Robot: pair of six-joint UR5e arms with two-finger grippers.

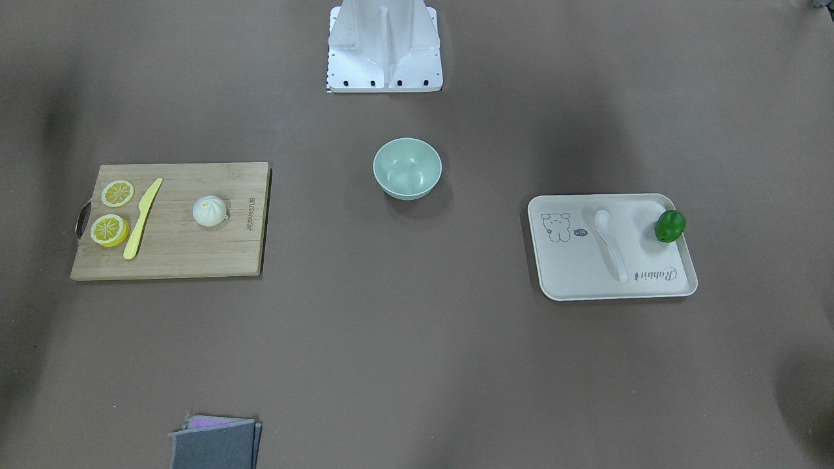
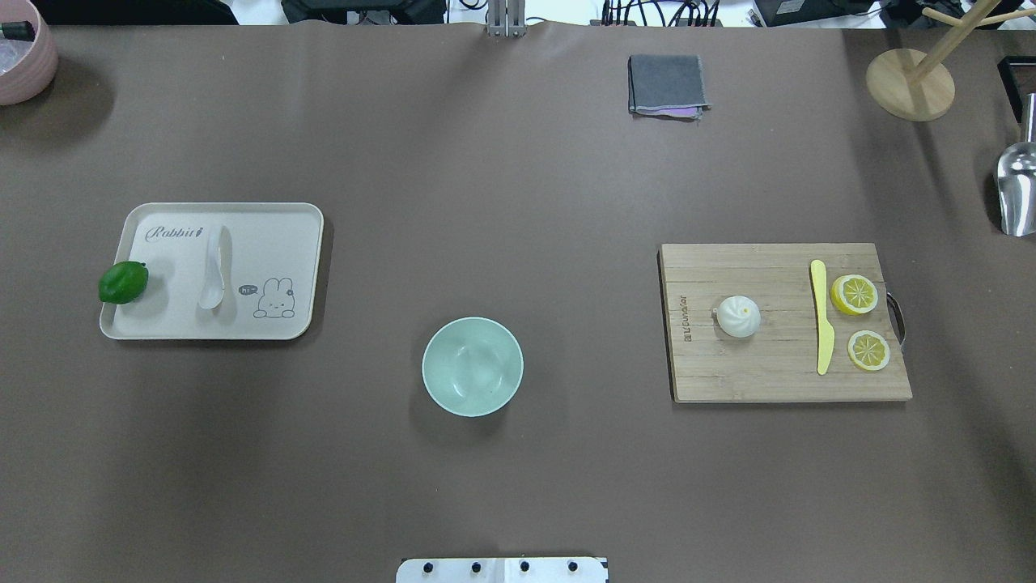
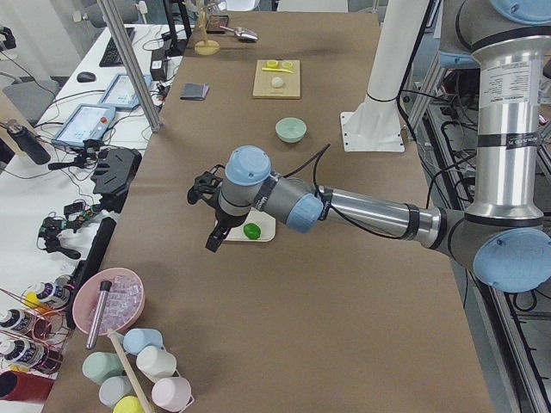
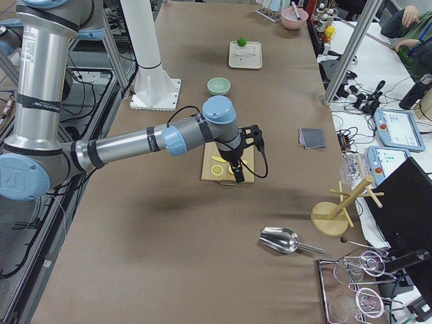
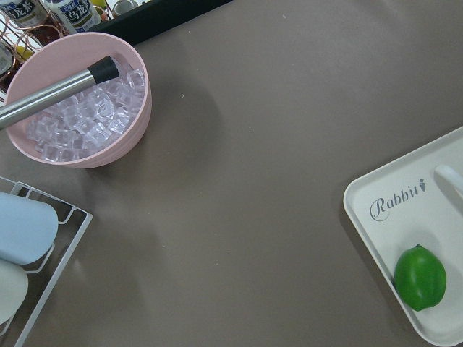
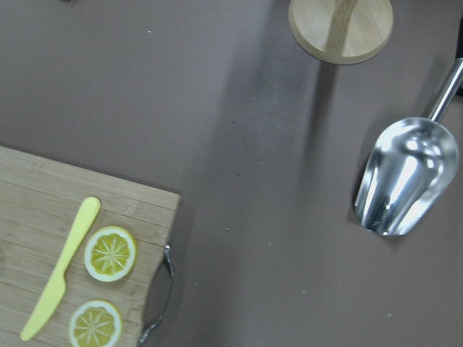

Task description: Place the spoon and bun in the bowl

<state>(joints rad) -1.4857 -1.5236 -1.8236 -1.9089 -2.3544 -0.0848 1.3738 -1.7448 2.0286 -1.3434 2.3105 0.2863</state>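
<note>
The white spoon lies on a cream tray, also seen from overhead. The white pleated bun sits on a wooden cutting board, also seen from overhead. The mint-green bowl stands empty between them, near the robot base. My left gripper hovers high over bare table beyond the tray's outer end, past the lime. My right gripper hovers high over bare table beyond the board's outer end. Both show only in the side views, and they are open.
A green lime sits on the tray's edge. A yellow knife and two lemon halves lie on the board. A folded grey cloth, a metal scoop, a wooden stand and a pink ice bowl stand around the edges.
</note>
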